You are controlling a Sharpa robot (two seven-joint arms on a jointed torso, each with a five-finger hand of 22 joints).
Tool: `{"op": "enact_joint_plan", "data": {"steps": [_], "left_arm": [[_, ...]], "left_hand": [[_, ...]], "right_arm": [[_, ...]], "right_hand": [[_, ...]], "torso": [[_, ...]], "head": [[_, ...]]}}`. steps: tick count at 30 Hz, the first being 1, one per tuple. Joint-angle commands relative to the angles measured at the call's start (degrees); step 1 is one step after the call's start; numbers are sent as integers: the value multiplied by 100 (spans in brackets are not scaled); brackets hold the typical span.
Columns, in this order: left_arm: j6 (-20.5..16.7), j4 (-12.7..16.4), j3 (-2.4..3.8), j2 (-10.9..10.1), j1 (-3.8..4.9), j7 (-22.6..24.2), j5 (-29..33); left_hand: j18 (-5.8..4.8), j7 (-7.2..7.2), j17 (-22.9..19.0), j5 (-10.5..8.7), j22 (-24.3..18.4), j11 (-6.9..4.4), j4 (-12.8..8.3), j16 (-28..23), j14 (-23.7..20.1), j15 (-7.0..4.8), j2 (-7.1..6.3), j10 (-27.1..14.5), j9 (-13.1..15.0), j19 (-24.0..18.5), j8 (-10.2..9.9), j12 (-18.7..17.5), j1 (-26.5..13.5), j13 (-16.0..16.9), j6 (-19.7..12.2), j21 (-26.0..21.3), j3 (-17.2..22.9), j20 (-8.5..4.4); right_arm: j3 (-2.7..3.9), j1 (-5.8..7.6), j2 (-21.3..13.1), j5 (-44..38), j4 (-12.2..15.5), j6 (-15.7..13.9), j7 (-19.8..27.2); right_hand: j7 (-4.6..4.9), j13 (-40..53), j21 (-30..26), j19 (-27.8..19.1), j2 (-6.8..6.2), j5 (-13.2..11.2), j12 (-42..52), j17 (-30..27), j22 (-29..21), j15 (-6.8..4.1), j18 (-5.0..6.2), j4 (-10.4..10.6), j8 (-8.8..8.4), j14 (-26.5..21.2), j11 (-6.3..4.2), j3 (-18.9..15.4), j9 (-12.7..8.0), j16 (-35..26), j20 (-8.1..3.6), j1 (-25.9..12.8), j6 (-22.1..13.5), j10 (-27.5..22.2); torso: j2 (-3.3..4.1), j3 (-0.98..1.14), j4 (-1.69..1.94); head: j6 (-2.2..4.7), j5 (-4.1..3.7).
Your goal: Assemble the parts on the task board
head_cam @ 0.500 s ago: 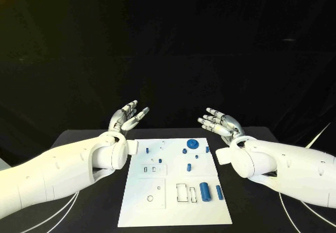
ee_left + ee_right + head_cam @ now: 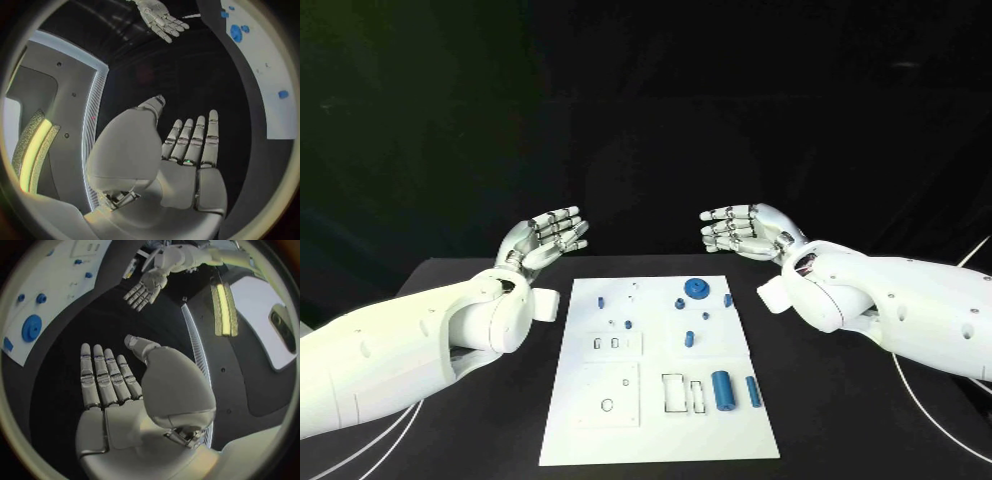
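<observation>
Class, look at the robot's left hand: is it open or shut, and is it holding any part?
Open and empty. The left hand is raised beyond the task board; its fingers are straight, with nothing in the palm.

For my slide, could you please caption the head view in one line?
Both hands, left hand and right hand, hover open beyond the white task board, its blue parts untouched.

A robotics lab: a black-draped table (image 2: 473,300) carries a white task board (image 2: 661,440) dotted with test parts (image 2: 723,389).
</observation>
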Motion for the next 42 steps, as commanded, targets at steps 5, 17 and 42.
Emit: {"op": "enact_joint_plan", "data": {"steps": [5, 17, 42], "left_arm": [[484, 364, 65, -155, 21, -168, -478], [728, 998, 127, -551, 41, -394, -697], [1006, 1788, 173, -919, 119, -592, -752]], "left_hand": [[164, 287, 884, 13, 436, -175, -27, 915, 2270, -493, -225, 2492, 405, 1895, 701, 329, 350, 120, 1753, 1148, 308, -452], [141, 224, 2645, -1, 1743, -300, -87, 2358, 2481, -723, -521, 2973, 575, 1644, 588, -84, 179, 107, 1961, 3180, 852, -711], [165, 229, 3408, -9, 2413, -297, -150, 3390, 2484, -750, -593, 2859, 693, 1445, 476, -103, -18, 136, 1918, 4252, 1009, -713]], "right_arm": [[-26, 109, 50, -2947, -80, -26, -564], [-14, 323, 117, -5279, -49, 549, -1674], [-28, 259, 490, -7045, -130, 1034, -2594]], "right_hand": [[99, 41, 1270, 1409, -230, -13, 1, 580, 639, -634, 135, -224, 363, 1995, -471, -36, 180, 688, -580, 217, 1493, 1823], [-137, 65, 3205, 1924, -536, 42, -155, 2333, 1990, -1045, 151, -83, 218, 3318, -751, 98, 329, 2287, -999, 70, 1861, 2296], [-205, 57, 6804, 3641, -914, -157, -154, 5924, 6719, -969, -536, 408, 137, 3700, -717, 95, 713, 6366, -967, -50, 1641, 1790]], "torso": [[308, -13, 67], [584, -50, 162], [921, -104, 285]], "head": [[44, -70], [147, -128], [187, -195]]}}
